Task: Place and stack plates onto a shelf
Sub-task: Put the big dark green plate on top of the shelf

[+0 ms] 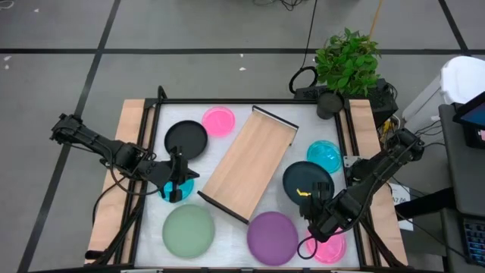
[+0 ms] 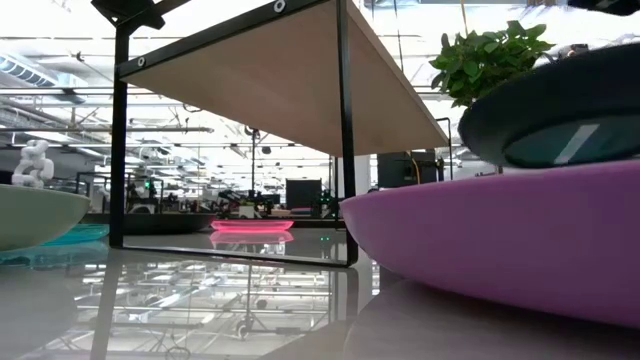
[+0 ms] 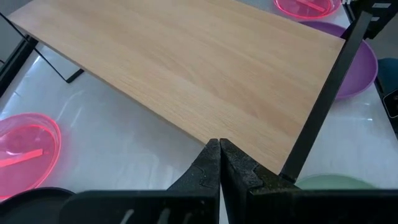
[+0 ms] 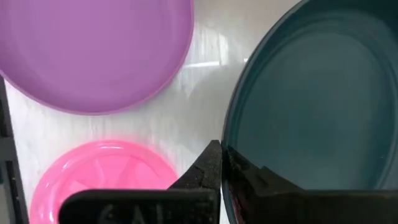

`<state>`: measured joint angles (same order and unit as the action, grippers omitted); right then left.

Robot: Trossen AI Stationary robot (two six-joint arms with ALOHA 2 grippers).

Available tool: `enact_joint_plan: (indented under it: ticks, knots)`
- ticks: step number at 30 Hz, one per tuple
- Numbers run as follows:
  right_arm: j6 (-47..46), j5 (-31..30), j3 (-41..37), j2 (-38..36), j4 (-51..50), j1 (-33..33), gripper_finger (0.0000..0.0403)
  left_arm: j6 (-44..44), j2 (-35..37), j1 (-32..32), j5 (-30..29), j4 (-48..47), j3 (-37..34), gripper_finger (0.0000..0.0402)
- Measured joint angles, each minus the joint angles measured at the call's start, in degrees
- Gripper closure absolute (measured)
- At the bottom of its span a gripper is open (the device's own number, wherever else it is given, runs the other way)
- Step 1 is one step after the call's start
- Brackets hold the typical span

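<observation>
While the shelf [image 1: 250,162] lay bare and skewed across the surface [image 1: 303,125], plates sat scattered around it: purple [image 1: 272,237], green [image 1: 189,230], black [image 1: 186,139]. A right hand [image 1: 317,220] pinched shut on the teal plate's [image 1: 307,182] rim risked tipping it; a closed, empty left hand [image 1: 176,191] hovered over a cyan plate [image 1: 184,186].
</observation>
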<state>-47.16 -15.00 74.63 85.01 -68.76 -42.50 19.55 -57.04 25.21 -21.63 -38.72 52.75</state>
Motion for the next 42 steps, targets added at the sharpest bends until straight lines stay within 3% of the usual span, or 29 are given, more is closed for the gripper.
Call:
enact_joint_plan:
  ticks: [14, 25, 42]
  knots:
    - [-1.7, -0.49, 6.59, 0.0, -6.0, 0.0, 0.0403, -0.11, 0.0, 0.0, -0.01, -0.02, 0.0, 0.04]
    - [-1.19, -6.12, 10.67, 0.0, -12.77, 0.58, 0.0403, -0.11, 0.0, 0.0, -1.52, 0.0, 0.0, 0.04]
    - [15.97, -7.89, 14.38, 0.0, -12.56, 10.78, 0.0403, -0.63, 0.02, 0.0, -2.45, 0.02, 0.0, 0.04]
